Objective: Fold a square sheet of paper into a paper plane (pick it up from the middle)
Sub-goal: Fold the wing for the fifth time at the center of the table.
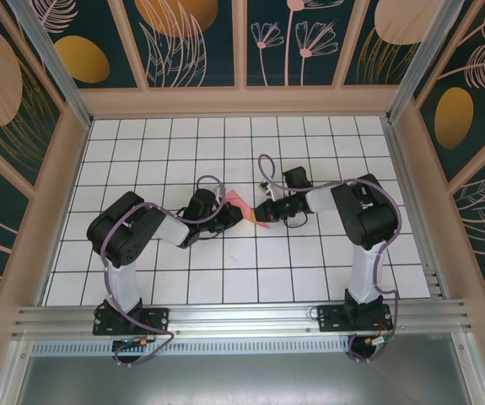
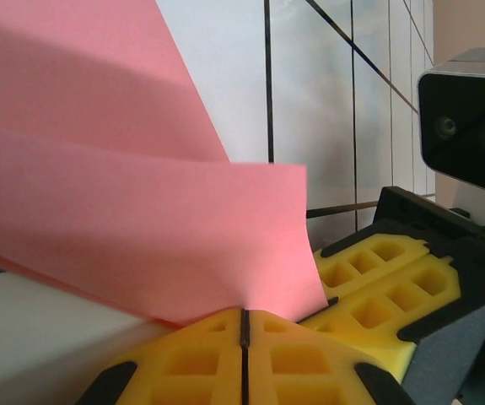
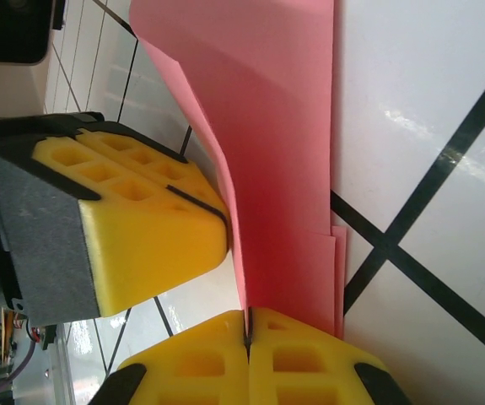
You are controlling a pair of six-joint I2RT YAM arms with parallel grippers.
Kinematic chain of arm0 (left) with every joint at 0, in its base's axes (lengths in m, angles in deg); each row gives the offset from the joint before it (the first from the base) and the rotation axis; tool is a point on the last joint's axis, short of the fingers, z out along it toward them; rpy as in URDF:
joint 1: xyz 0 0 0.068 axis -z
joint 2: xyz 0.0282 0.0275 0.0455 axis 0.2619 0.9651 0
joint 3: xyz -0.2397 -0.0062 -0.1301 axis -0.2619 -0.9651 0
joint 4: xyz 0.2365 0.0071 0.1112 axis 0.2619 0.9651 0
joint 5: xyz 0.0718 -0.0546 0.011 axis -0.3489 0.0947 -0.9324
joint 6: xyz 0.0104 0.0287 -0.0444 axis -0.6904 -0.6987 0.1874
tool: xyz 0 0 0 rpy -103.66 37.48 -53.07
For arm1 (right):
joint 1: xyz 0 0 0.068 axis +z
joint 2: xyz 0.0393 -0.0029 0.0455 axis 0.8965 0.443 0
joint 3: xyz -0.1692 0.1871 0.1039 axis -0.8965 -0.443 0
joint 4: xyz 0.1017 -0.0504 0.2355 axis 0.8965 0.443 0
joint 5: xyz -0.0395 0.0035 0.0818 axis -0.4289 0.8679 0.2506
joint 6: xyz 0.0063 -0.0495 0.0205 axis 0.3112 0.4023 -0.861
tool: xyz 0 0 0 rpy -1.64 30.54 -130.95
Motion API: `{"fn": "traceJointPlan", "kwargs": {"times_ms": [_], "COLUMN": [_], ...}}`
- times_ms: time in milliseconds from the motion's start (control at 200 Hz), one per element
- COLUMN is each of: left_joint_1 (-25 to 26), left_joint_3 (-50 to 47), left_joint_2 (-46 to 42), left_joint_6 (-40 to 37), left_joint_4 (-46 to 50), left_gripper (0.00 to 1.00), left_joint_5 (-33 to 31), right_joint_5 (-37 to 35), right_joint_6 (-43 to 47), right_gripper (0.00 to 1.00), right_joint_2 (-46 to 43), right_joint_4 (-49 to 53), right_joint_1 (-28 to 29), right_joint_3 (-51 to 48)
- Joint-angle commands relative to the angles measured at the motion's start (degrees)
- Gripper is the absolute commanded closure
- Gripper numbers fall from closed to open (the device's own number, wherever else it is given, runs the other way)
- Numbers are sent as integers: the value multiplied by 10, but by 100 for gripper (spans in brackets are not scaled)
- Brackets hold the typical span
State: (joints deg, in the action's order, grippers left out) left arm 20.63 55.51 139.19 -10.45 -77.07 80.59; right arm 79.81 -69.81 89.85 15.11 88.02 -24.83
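Pink sheet [image 1: 244, 205] sits between the arms, left gripper [image 2: 244, 325] and right gripper [image 3: 247, 325] each pinching an edge (equally near).

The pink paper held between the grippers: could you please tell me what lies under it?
Beneath the pink paper lies the white gridded table. The left gripper and right gripper each pinch an edge. The tiles directly under its folded layers are covered.

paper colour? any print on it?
Pink-red, plain, no print. The sheet of paper shows best in the left wrist view.
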Motion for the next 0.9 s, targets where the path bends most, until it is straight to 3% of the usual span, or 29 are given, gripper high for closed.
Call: {"fn": "traceJointPlan", "kwargs": {"times_ms": [0, 340, 636, 896], "left_joint_1": [3, 3, 3, 3], "left_joint_3": [15, 29, 61, 83], "left_joint_2": [12, 17, 25, 31], "left_joint_6": [2, 1, -8, -25], "left_joint_4": [-6, 13, 118, 185], "left_gripper": [90, 91, 92, 92], "left_joint_5": [-13, -21, -34, -38], "right_joint_5": [-22, -46, -57, -47], "right_joint_6": [10, 30, 29, -6], "right_gripper": [97, 95, 94, 84], "right_joint_2": [14, 16, -6, -42], "right_joint_4": [13, 29, 27, 40], "right_joint_1": [4, 12, 18, 14], "right_joint_3": [-19, -16, -15, -9]}}
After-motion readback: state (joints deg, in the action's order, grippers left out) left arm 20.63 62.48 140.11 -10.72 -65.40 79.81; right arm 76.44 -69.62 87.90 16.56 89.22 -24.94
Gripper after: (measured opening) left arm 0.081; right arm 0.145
